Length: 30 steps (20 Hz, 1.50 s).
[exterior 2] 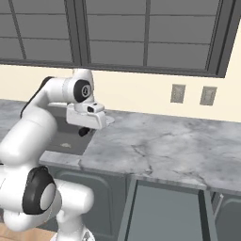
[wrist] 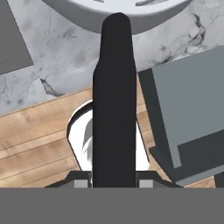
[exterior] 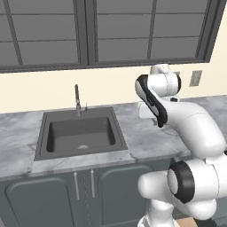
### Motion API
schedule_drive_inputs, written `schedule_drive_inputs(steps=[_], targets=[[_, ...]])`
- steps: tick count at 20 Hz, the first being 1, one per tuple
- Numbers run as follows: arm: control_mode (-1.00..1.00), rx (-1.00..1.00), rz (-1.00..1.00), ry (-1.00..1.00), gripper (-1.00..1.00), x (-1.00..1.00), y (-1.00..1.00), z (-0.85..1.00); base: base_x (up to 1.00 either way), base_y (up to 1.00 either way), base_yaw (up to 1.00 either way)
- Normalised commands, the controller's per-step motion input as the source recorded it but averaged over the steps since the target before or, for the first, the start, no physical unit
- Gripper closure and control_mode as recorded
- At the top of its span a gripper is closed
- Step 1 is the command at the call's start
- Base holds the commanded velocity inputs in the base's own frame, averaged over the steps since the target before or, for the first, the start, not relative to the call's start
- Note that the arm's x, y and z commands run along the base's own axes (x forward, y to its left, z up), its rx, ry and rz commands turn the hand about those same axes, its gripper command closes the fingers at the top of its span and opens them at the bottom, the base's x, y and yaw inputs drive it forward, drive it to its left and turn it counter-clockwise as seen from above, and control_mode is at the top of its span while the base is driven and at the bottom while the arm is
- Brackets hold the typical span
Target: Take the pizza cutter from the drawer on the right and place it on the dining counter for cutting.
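wall (exterior 2: 141, 96): cream | windows (exterior: 111, 31): dark-framed | worktop (exterior 2: 164, 146): grey marble | floor (wrist: 35, 135): wood planks | outlets (exterior 2: 178, 93): two

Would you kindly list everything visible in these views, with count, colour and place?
pizza cutter: one, black handle, pale grey wheel, in the gripper
drawer: one, dark grey, open under the worktop
worktop: one, grey-white marble, along the wall
sink: one, dark grey, set in the worktop
faucet: one, grey, behind the sink
cupboard doors: two, dark grey, under the sink
wall outlets: two, grey, above the worktop
window: one, dark grey frame, above the worktop
floor: one, brown wood, below
arm: one, white, dark joints
gripper: one, shut on the handle
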Motion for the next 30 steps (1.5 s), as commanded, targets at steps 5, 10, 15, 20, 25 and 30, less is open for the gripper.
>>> schedule_drive_inputs(steps=[5,10,15,20,25,30], targets=[[-1.0,0.0,0.0,-0.02,1.0,-0.03,0.0,0.0,0.0,0.0,0.0],[1.0,0.0,0.0,-0.01,1.0,-0.18,0.07,0.0,-0.38,0.31,0.04],[1.0,0.0,0.0,0.0,1.0,0.0,0.0,0.0,-0.7,1.0,0.59],[1.0,0.0,0.0,0.0,1.0,0.0,0.0,0.0,-0.33,0.74,0.93],[1.0,0.0,0.0,0.0,1.0,0.0,0.0,0.0,-0.18,0.1,1.0],[1.0,0.0,0.0,0.0,1.0,0.0,0.0,0.0,-0.12,0.0,1.0]])
